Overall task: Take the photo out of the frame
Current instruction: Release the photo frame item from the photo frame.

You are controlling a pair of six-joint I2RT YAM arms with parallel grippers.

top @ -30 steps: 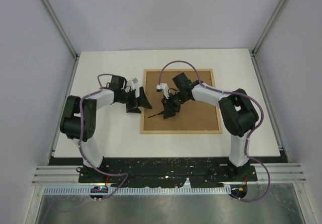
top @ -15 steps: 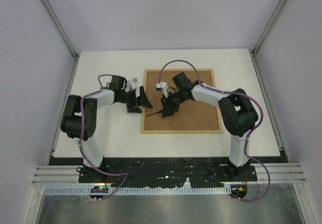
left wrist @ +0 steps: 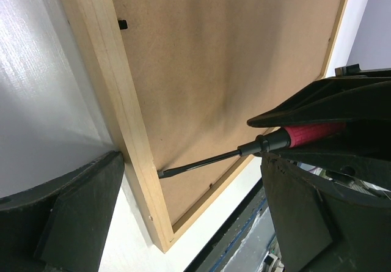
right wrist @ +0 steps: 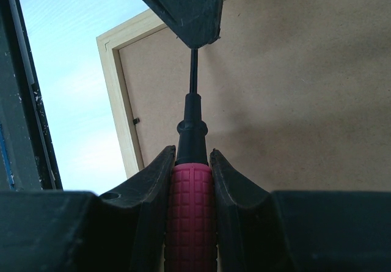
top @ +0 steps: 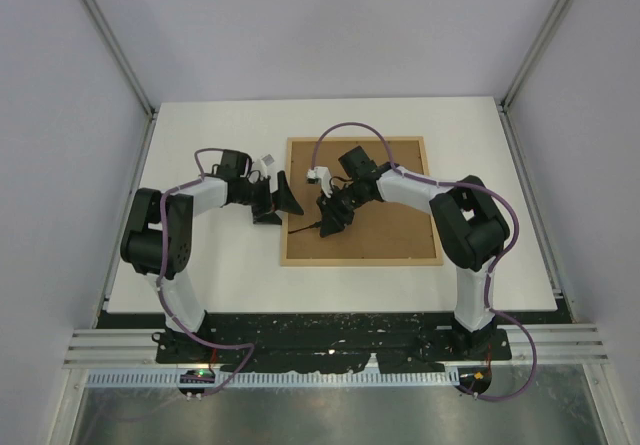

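Note:
The frame point(top: 410, 245) lies face down on the table, its brown fibreboard back point(left wrist: 232, 64) up. The photo is hidden under that back. My right gripper point(top: 330, 217) is shut on a screwdriver with a red handle point(right wrist: 191, 217). Its black shaft point(left wrist: 201, 164) reaches across the back, and the tip touches the inner side of the frame's left rail point(left wrist: 125, 131). My left gripper point(top: 280, 202) stands open astride that rail, one finger point(left wrist: 79, 217) on the table outside it and the other point(left wrist: 317, 217) over the back, beside the screwdriver.
A small black retaining tab point(left wrist: 123, 24) sits on the left rail's inner edge, and one shows as a tab point(right wrist: 135, 121) in the right wrist view. White table point(top: 200, 265) lies left of the frame. The table's near edge runs close below the frame's corner point(left wrist: 162, 244).
My right gripper has barely moved with the screwdriver, keeping the tip at the frame's left rail. The left gripper has stayed put.

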